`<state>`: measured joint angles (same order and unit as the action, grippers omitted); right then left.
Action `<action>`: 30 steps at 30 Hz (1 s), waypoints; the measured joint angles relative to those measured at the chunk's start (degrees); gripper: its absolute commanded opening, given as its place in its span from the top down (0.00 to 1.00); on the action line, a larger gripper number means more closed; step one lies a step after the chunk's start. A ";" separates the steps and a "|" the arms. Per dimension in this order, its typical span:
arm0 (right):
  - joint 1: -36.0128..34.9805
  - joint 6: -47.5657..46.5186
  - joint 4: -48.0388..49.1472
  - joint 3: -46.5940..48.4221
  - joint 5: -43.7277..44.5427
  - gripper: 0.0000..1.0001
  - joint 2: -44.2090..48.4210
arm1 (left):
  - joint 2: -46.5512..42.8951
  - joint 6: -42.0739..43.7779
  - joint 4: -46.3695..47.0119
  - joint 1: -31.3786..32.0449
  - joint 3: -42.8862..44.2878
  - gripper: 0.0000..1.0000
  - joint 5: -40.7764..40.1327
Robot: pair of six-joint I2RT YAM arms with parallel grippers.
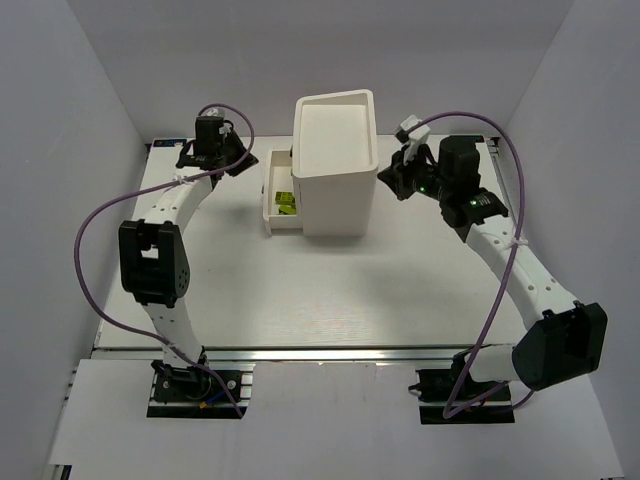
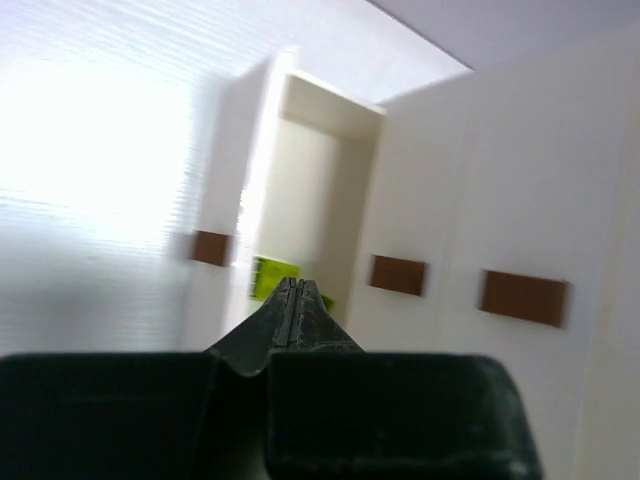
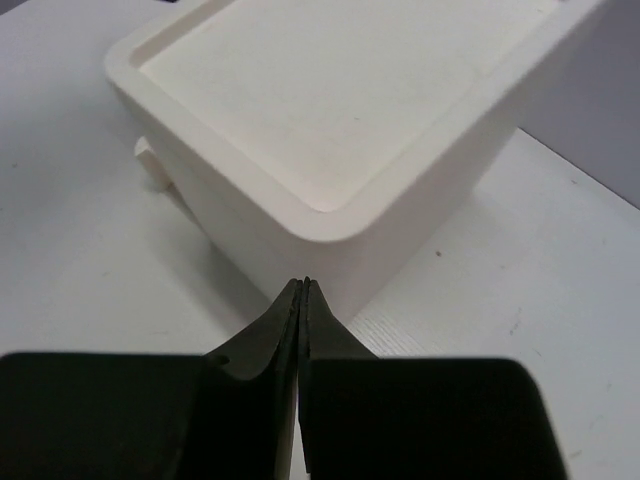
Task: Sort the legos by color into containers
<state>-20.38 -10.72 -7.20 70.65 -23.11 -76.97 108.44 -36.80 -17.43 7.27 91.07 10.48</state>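
One drawer stands pulled out from the left side of the cabinet, and lime legos lie inside it. How many there are cannot be told. In the left wrist view, lime legos show in the open drawer just past the fingertips. Three brown knobs are in that view: one on the front of the pulled-out drawer and two on closed fronts farther right.

The left gripper is pressed together with nothing between its fingers. It sits left of the cabinet and points at the open drawer without touching it. The right gripper is also pressed together and holds nothing. It sits just beside the cabinet's right side, with its tips aimed at a rounded upper corner.

The cabinet rests on a white table. A purple cable loops off each arm.
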 measured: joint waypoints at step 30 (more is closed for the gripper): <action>6.51 16.41 -1.79 21.09 -3.72 1.00 -32.22 | 26.97 -0.11 -2.78 1.14 16.81 0.93 14.32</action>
<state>-13.87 5.69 -8.99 91.74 -26.83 -109.19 135.41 -36.91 -20.21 8.40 107.87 24.80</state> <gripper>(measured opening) 0.016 0.069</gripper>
